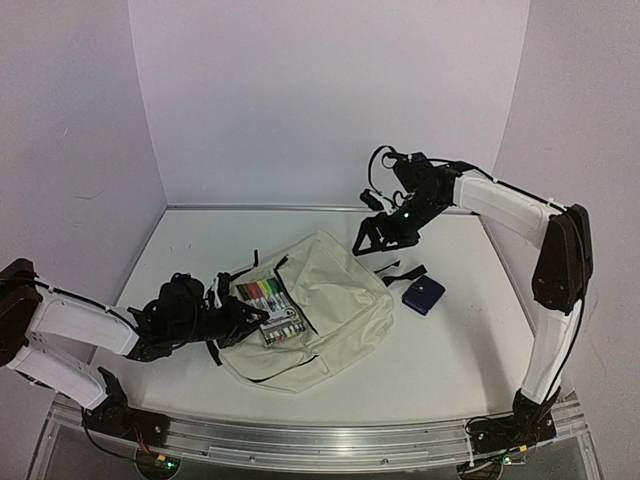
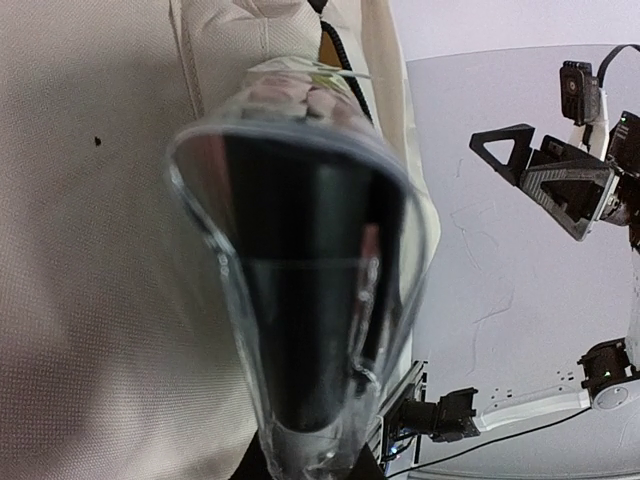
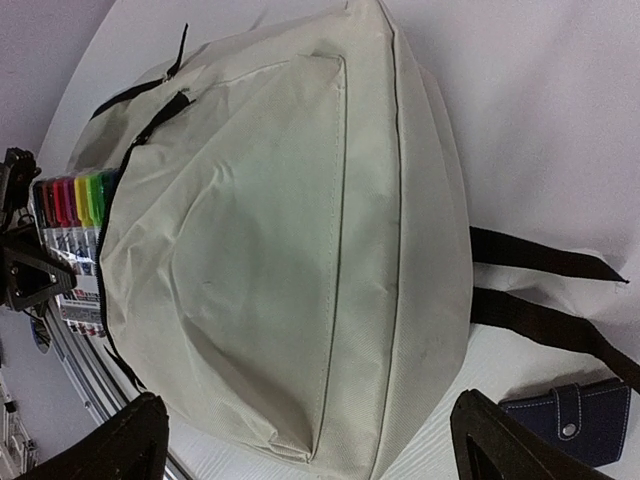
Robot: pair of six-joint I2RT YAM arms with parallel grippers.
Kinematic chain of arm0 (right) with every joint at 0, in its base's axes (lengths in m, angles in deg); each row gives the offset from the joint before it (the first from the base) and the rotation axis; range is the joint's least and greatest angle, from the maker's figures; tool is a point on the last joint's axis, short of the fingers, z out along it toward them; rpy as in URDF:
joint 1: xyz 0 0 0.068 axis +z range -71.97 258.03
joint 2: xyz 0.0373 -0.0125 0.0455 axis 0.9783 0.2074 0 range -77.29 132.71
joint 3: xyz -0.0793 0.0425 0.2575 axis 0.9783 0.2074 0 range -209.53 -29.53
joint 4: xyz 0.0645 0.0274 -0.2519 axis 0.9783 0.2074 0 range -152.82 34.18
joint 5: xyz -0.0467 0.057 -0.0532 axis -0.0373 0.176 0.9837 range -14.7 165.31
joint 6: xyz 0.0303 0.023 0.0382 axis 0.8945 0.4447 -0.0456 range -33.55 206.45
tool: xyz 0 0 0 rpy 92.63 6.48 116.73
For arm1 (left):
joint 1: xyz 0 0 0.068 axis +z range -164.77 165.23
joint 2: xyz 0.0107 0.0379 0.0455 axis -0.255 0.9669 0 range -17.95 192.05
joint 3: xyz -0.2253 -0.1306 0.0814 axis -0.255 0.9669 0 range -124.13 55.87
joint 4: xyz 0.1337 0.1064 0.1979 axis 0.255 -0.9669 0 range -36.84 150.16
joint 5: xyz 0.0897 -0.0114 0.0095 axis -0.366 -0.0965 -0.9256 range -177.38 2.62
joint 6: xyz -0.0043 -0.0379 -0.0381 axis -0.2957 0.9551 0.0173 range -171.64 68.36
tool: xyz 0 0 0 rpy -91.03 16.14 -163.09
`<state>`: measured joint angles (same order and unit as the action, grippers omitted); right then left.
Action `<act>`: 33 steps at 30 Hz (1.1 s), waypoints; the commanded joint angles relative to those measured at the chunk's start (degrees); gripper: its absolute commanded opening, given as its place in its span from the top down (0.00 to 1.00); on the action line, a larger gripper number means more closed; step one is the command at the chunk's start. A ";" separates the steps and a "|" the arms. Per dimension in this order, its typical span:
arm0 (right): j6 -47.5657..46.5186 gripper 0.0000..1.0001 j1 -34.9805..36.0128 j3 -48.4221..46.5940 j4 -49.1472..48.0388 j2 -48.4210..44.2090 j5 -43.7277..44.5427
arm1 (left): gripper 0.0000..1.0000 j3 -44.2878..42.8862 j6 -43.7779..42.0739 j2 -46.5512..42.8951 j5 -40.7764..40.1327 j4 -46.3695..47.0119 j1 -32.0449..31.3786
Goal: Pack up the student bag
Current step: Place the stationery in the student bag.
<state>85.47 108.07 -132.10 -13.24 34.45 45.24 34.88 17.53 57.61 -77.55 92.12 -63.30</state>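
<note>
Centrally, on a white table, lies the student bag, a large cream fabric backpack with black zipper trim, flat on its back with its front pocket facing up; its top opening is turned toward the left arm, and two black straps trail from its far right corner; at the bag's left edge, a clear plastic pack of coloured markers sits partly inside the opening, red, yellow and green caps showing in a row; the left gripper reaches in low from the bag's left side, its jaws nearly closed and clamped on the outer end of the marker pack, which fills the left wrist view as a blurred clear sleeve with cream fabric beside it; the right gripper hangs above the bag's far right corner, jaws spread wide and holding nothing, clear of the fabric; its two dark fingers frame the bag from above in the right wrist view; just right of the bag, near the straps, rests a small navy blue pouch with a snap fastener.
</note>
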 commanded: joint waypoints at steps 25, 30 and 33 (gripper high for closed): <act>-4.58 0.04 -2.27 3.49 0.17 6.36 -2.43 | 1.00 -1.34 7.20 11.61 6.09 28.61 3.97; -4.53 0.05 -2.27 4.50 0.17 7.05 -3.84 | 1.00 -2.41 10.29 20.21 8.15 36.95 3.75; -4.74 0.07 -2.24 5.78 0.15 7.56 -5.11 | 1.00 -4.06 11.76 26.71 10.55 44.25 2.51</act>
<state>81.68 105.67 -127.59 -13.29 40.92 42.47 34.23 26.31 77.89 -70.09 121.90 -59.80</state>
